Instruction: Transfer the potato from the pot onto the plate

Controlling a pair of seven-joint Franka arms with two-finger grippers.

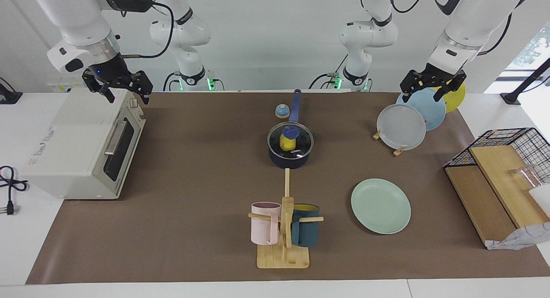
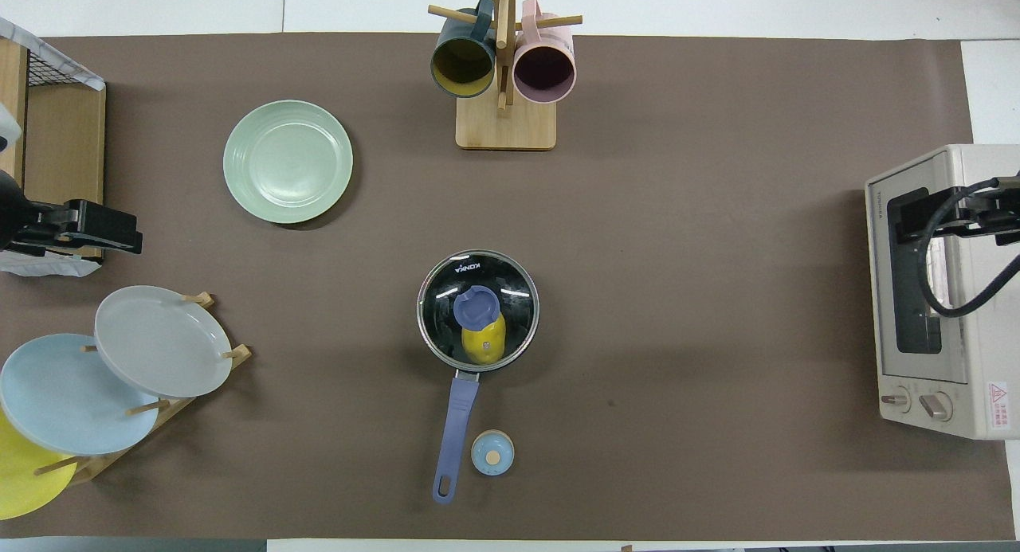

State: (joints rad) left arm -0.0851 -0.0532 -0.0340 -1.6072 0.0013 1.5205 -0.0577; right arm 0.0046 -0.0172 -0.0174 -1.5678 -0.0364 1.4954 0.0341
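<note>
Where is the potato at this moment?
The potato lies inside the pot, under its glass lid, near the middle of the table; the mug rack stands farther from the robots.

The pot [image 1: 290, 154] is a round dark navy saucepan with a black inside, standing upright near the middle of the desk, its long blue handle pointing toward the robots. A glass lid [image 2: 510, 285] with a blue knob covers it. The potato [image 1: 286, 142], a small bright yellow lump, lies inside under the lid. The plate [image 1: 380, 206], pale mint green with a raised rim, lies flat, farther from the robots, toward the left arm's end.
</note>
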